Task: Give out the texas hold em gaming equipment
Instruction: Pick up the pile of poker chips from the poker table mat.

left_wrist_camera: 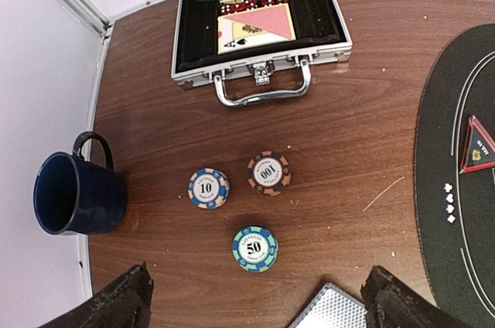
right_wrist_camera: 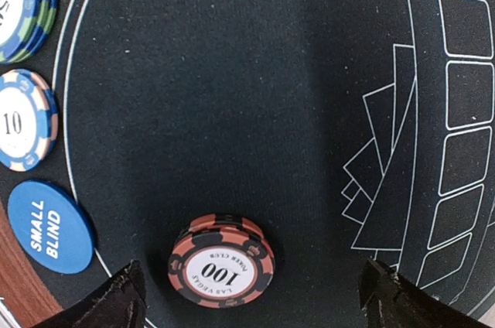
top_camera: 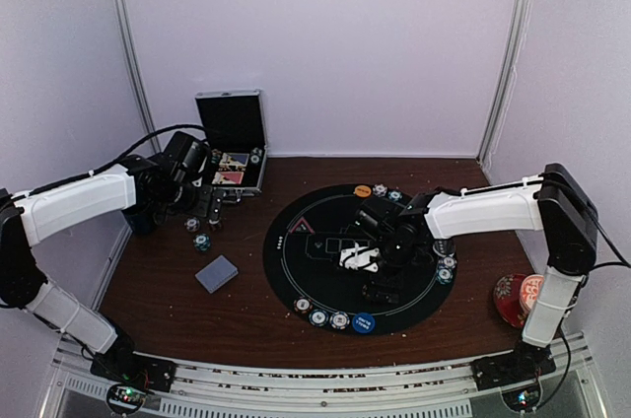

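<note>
Left-wrist view: blue chip (left_wrist_camera: 208,188), "10"; dark chip (left_wrist_camera: 268,172), "100"; teal chip (left_wrist_camera: 255,248), "50". Right-wrist view: blue disc (right_wrist_camera: 48,226), "SMALL BLIND"; salmon-edged chip (right_wrist_camera: 220,264), "100".

a: the table (left_wrist_camera: 348,158) looks like brown wood grain, smooth with a faint sheen.
b: and the mat (right_wrist_camera: 232,96) is black cloth, matt and finely fuzzy.
a: the case (left_wrist_camera: 325,57) has a bright metal frame and a shiny handle (left_wrist_camera: 263,98).
b: the mug (left_wrist_camera: 77,196) is glossy dark blue; the chip (right_wrist_camera: 220,262) looks like smooth plastic.
</note>
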Robot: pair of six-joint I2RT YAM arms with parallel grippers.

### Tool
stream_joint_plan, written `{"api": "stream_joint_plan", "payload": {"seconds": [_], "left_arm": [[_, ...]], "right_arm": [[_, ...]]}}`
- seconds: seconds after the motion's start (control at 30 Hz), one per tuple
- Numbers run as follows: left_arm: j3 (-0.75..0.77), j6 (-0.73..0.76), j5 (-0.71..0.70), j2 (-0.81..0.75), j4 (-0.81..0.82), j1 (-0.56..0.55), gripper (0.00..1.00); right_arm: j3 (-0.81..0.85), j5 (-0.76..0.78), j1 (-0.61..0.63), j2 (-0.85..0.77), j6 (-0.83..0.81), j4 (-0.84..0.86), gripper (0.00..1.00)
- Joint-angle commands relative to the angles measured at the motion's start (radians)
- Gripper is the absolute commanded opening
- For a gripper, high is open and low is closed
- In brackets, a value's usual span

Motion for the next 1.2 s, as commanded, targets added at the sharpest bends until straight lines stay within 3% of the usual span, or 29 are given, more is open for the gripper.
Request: {"api": "stream_joint_plan", "payload": {"seconds": [0.0, 0.27, 0.57, 1.1, 1.17], "left_arm": [[-0.012, 0.011, -0.005, 0.01, 0.038, 0.002, 0.98], [-0.013, 0.013, -0.014, 0.016, 0.038, 0.003, 0.98], [-0.012, 0.013, -0.013, 0.018, 0.038, 0.003, 0.98], [-0.013, 0.011, -0.012, 0.005, 0.037, 0.004, 0.98], [-0.013, 0.011, -0.011, 0.005, 0.038, 0.003, 0.98]], "right_arm": [[0.0, 0.022, 0.007, 0.024, 0.003, 0.022, 0.96], [0.004, -0.002, 0.006, 0.043, -0.003, 0.017, 0.9], [0.017, -0.043, 0.006, 0.076, -0.014, -0.006, 0.77], [0.025, -0.049, 0.006, 0.112, -0.011, -0.016, 0.47], [0.023, -0.036, 0.005, 0.114, -0.007, -0.009, 0.4]]}}
